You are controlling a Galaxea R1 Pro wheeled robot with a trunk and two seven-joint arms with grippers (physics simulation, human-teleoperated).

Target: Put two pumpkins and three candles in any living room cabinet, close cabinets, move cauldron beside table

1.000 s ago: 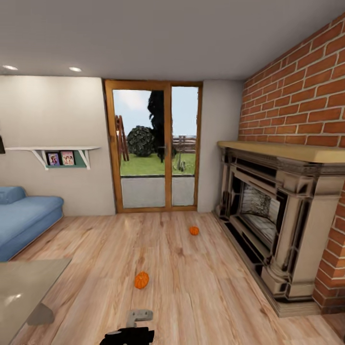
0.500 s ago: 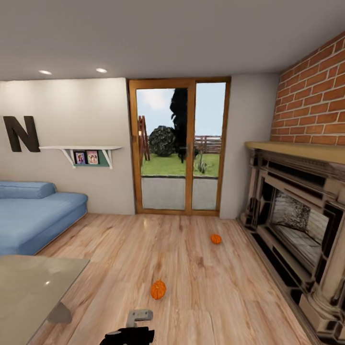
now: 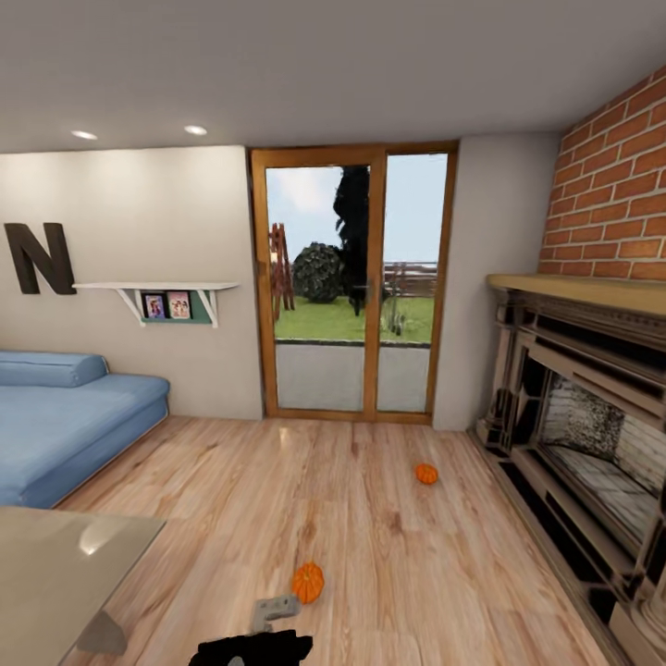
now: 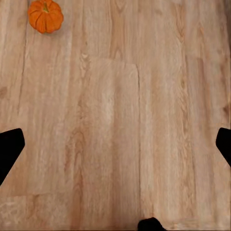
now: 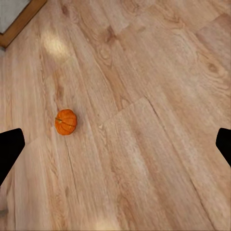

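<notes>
Two orange pumpkins lie apart on the light wood floor: the nearer pumpkin [image 3: 308, 583] just ahead of me, the farther pumpkin [image 3: 426, 474] toward the fireplace. My left gripper [image 4: 115, 147] hangs open over bare planks, with a pumpkin [image 4: 45, 16] well beyond its fingertips [image 4: 9, 149]. My right gripper [image 5: 115, 144] is open too, and a pumpkin [image 5: 66, 121] sits on the floor ahead of it, off to one side. A corner of the greyish coffee table [image 3: 55, 564] shows at the lower left. The candles, cauldron and cabinet are out of view.
A blue sofa [image 3: 65, 421] runs along the left wall. The brick fireplace [image 3: 592, 435] lines the right side. A glass patio door [image 3: 356, 287] stands straight ahead. A black part of my body [image 3: 254, 649] shows at the bottom edge.
The camera has swung left and edged forward, so the sofa and wall letter came into view and the fireplace slid right. The pumpkins themselves have not moved.
</notes>
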